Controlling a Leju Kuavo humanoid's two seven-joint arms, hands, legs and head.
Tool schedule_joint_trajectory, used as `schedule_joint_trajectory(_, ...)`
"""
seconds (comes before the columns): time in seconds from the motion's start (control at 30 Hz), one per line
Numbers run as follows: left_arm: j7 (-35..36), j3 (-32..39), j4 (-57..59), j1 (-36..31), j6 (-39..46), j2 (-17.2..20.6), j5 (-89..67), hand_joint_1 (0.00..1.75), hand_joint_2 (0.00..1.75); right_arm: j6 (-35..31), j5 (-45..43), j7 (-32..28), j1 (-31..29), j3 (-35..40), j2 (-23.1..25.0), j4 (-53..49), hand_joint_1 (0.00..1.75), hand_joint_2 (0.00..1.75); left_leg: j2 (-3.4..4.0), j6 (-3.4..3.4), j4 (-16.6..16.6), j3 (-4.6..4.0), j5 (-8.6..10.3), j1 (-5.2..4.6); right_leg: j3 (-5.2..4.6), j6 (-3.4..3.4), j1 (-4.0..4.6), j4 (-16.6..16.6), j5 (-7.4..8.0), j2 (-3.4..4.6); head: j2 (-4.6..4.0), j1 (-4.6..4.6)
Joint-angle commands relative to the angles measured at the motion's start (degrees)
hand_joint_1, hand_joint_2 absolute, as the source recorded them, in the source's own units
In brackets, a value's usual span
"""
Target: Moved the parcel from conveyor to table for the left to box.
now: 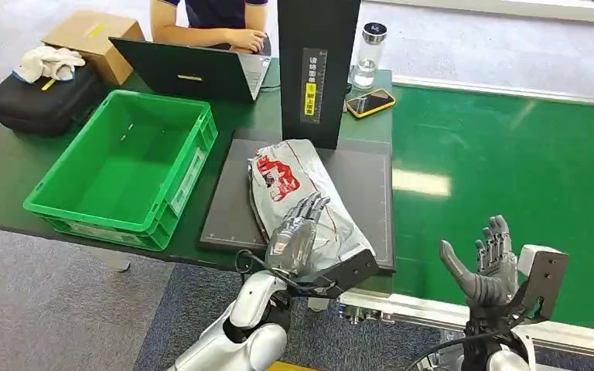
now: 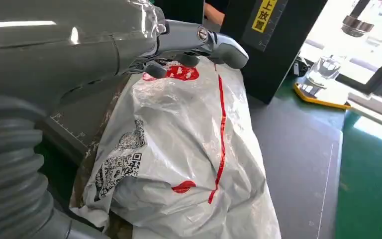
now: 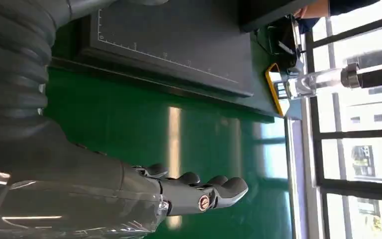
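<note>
Head view: from high on the body, facing forward and down over the dark mat [image 1: 371, 185], green conveyor belt [image 1: 510, 178] and both arms. Left wrist view: very close behind the left hand [image 2: 199, 42], looking along the parcel [image 2: 189, 149] toward the black stand [image 2: 273, 45]; shared with the head view. Right wrist view: turned on its side, close behind the right hand [image 3: 199, 191] above the belt, sharing the mat's edge and the yellow-cased phone [image 3: 273, 92].

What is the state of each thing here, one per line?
parcel: lying on the dark mat, not boxed yet.
crate: empty, upright.
laptop: open, in use by a person.
left hand: held just above the parcel, fingers spread.
right hand: open, over the belt.
</note>
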Motion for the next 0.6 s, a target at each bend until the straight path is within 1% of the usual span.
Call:
schedule_joint_trajectory(0.03,0.5,-2.6,6.0,-1.1,0.4,-0.5,0.2,0.00,1.75,-0.5,-0.5,-0.1,-1.5,1.4,-1.5,3.4,0.00,1.75,0.12,-0.02,-0.1,0.20,0.00,-0.01,0.16,-0.07,0.00,-0.1,0.03,0.13,0.00,0.00)
schedule_joint_trajectory(0.27,1.5,-2.3,13.0,-0.3,3.4,-0.4,-0.8,0.00,1.75,-0.6,-0.7,-0.1,-2.1,2.1,-2.4,4.7,0.00,1.75,0.16,-0.02,-0.2,0.23,-0.01,0.00,0.18,-0.07,0.01,-0.1,0.04,0.17,0.00,0.00)
schedule_joint_trajectory(0.3,1.5,-2.3,13.0,-0.3,3.4,-0.4,-0.8,0.00,1.75,-0.6,-0.7,-0.1,-2.1,2.1,-2.4,4.7,0.00,1.75,0.20,-0.03,-0.2,0.32,0.00,-0.01,0.25,-0.09,0.00,-0.2,0.06,0.21,0.00,0.00)
schedule_joint_trajectory(0.47,1.5,-2.3,13.0,-0.3,3.4,-0.4,-0.8,0.00,1.75,-0.6,-0.7,-0.1,-2.1,2.1,-2.4,4.7,0.00,1.75,0.10,-0.02,-0.1,0.13,-0.03,0.01,0.11,-0.05,0.02,-0.1,0.01,0.11,0.00,0.00)
schedule_joint_trajectory(0.5,1.5,-2.3,13.0,-0.3,3.4,-0.4,-0.8,0.00,1.75,-0.6,-0.7,-0.1,-2.1,2.1,-2.4,4.7,0.00,1.75,0.15,-0.02,-0.1,0.24,-0.03,0.00,0.19,-0.07,0.01,-0.1,0.02,0.17,-0.02,0.00)
schedule_joint_trajectory(0.6,1.6,-2.2,13.9,-0.5,3.1,-1.1,-0.7,0.00,1.75,-0.6,-0.8,-0.1,-1.7,2.0,-2.4,4.5,0.00,1.75,0.08,-0.01,-0.1,0.14,-0.02,0.00,0.12,-0.05,0.01,-0.1,0.00,0.09,0.00,0.00)
